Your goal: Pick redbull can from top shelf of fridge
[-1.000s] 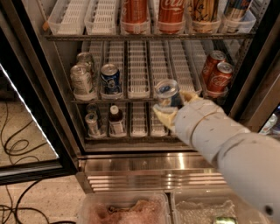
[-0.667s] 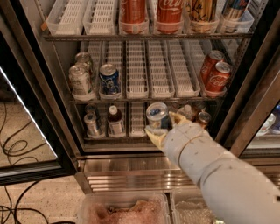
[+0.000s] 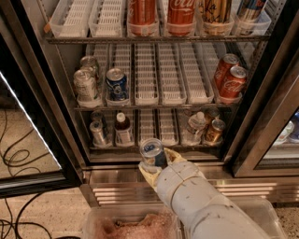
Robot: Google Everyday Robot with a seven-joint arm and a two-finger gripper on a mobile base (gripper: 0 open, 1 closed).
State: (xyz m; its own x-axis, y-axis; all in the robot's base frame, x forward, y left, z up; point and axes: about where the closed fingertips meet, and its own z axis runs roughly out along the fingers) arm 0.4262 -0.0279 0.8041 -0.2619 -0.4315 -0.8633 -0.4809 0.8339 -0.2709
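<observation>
My gripper is low in front of the fridge, at the level of its stainless grille base. It is shut on the redbull can, a slim blue and silver can held upright with its silver lid facing the camera. My white arm runs down to the lower right. The top shelf is at the top of the view, well above the gripper. Its white lane trays hold two red cola cans, a gold can and a blue and silver can at the far right.
The middle rack holds silver cans, a wider blue can and red cola cans. The bottom rack holds bottles and small cans. A plastic bin sits below the gripper. The open glass door and floor cables are at left.
My gripper has moved down and left with the can in it, from in front of the middle rack to in front of the grille base.
</observation>
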